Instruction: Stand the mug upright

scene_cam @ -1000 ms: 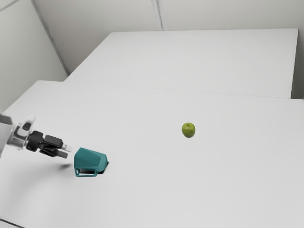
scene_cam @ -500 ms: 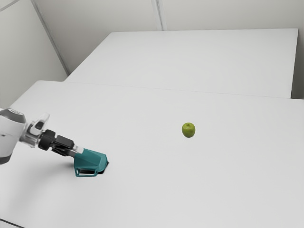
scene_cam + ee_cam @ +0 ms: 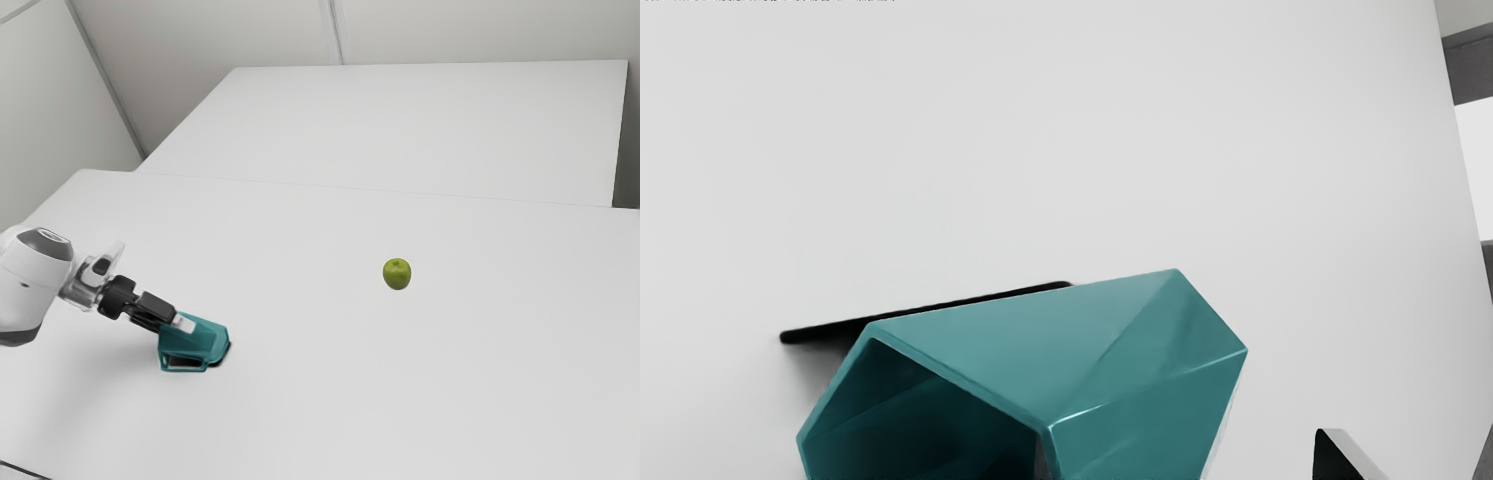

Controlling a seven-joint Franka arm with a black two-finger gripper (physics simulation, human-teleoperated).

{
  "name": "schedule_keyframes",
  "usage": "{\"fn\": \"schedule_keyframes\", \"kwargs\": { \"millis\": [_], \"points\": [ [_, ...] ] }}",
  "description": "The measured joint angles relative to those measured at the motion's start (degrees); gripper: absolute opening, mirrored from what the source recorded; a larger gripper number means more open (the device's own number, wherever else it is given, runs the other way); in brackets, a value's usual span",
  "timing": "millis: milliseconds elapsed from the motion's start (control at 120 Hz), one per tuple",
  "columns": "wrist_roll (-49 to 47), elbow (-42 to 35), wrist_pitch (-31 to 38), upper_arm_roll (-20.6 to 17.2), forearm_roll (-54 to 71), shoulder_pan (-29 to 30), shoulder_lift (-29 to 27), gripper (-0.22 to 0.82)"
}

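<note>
In the exterior view my gripper (image 3: 180,324) overlaps the open-end side of the teal mug (image 3: 207,342), which lies on its side with its handle facing the camera. In the wrist view the hollow mouth of the mug (image 3: 1133,360) shows. There the gripper (image 3: 1183,463) stands open: one fingertip (image 3: 1340,460) is outside the mug, apart from its wall, and a grey sliver at the mouth seems to be the other, inside. The mug's wall is between them. The handle is hidden from the wrist view.
A green apple (image 3: 397,274) rests on the white table (image 3: 480,360), well beyond the mug toward the exterior view's right. A dark strip (image 3: 926,311) runs along the mug's side on the tabletop in the wrist view. A second white surface (image 3: 400,125) lies behind.
My hand has advanced toward the exterior view's right, from short of the mug to over its open end. The mug has shifted very slightly the same way. The apple has stayed put.
</note>
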Motion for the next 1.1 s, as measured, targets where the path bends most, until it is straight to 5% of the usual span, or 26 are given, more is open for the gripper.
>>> {"fn": "schedule_keyframes", "kwargs": {
  "millis": [150, 475, 1100],
  "points": [
    [0.06, 0.01, 0.31, -0.01, 0.00, 0.15, -0.20, 0.03],
    [0.01, 0.01, 0.80, -0.02, 0.11, 0.03, -3.10, -0.14],
    [-6.19, 0.56, 2.26, -0.28, 10.67, -5.73, -15.62, -0.18]
  ]
}}
